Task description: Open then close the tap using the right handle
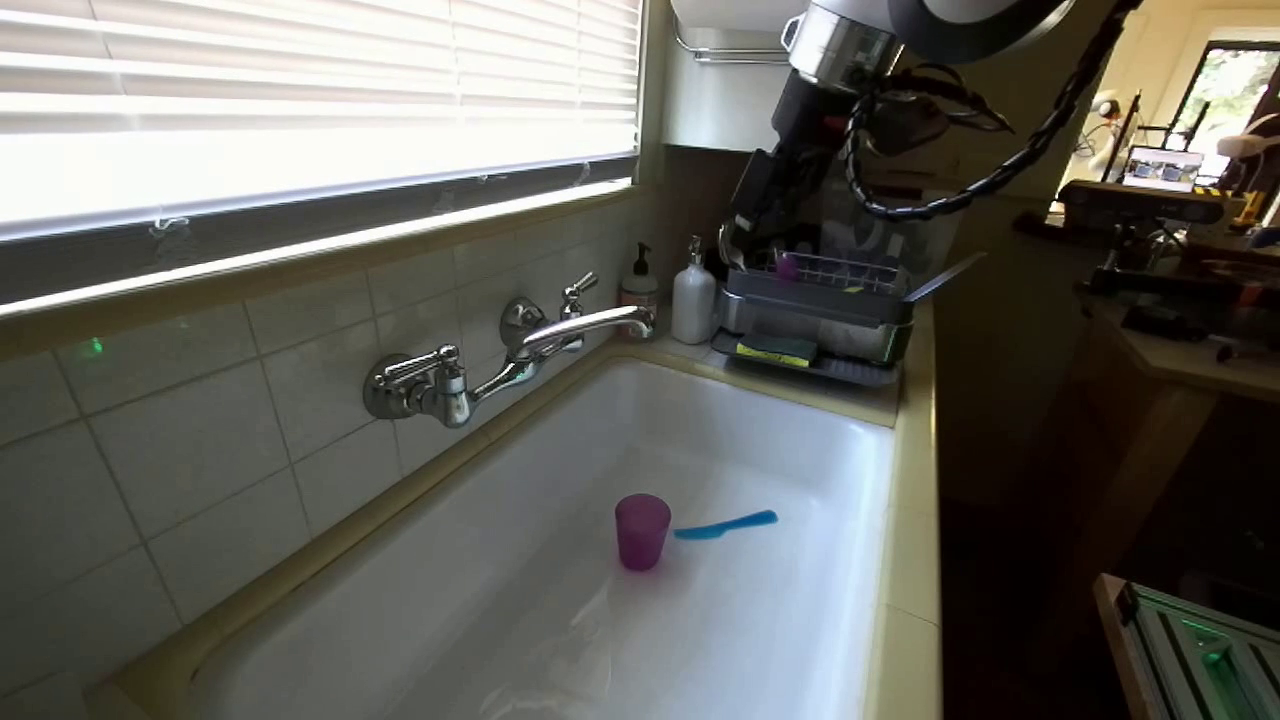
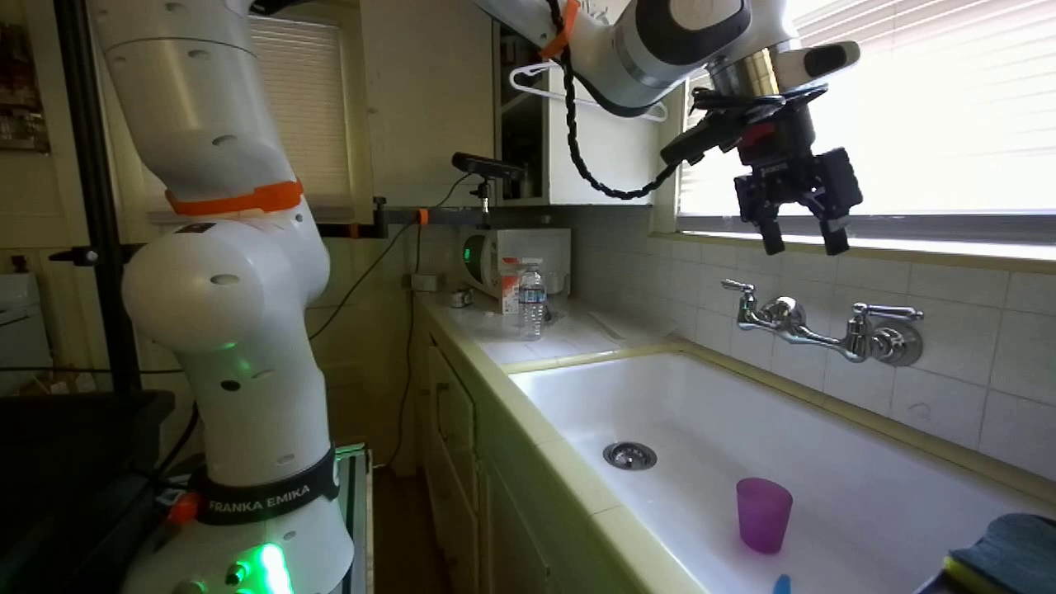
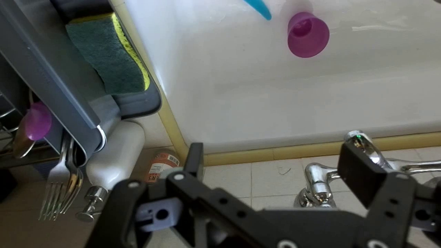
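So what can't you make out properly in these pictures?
Tap: wrist view, partly behind the gripper.
Orange-labelled bottle: wrist view, partly behind the gripper.
Blue knife: wrist view, cut off by the top edge.
Lit screen: in an exterior view, too small to read.

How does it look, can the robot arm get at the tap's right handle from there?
Probably yes. In the wrist view, the right handle shows between the open fingers, with nothing seen in the way; the white bottle stands off to the side.
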`<state>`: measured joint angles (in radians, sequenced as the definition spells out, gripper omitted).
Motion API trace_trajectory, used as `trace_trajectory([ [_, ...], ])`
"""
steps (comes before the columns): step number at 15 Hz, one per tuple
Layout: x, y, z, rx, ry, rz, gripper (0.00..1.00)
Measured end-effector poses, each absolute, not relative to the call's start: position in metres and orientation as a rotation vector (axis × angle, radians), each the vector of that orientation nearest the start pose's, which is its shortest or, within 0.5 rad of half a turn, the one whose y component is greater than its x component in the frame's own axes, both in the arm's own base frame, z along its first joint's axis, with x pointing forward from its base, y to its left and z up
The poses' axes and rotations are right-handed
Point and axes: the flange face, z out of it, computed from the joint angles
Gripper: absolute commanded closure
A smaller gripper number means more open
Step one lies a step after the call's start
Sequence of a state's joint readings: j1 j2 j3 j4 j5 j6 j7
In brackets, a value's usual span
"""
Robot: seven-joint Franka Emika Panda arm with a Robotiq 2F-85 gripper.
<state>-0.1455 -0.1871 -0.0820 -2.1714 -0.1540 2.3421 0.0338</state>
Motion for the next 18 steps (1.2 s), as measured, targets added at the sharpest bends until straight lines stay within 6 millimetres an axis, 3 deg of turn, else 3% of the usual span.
trace_trajectory([
  [5, 0.523, -0.157, 0.517, -3.200, 0.450, -0.625, 0.00],
  [9, 0.547, -0.180, 0.510, -3.201, 0.496, -0.621, 0.00],
  [18, 0.626, -0.181, 0.485, -3.176, 0.329, -0.707, 0.00],
])
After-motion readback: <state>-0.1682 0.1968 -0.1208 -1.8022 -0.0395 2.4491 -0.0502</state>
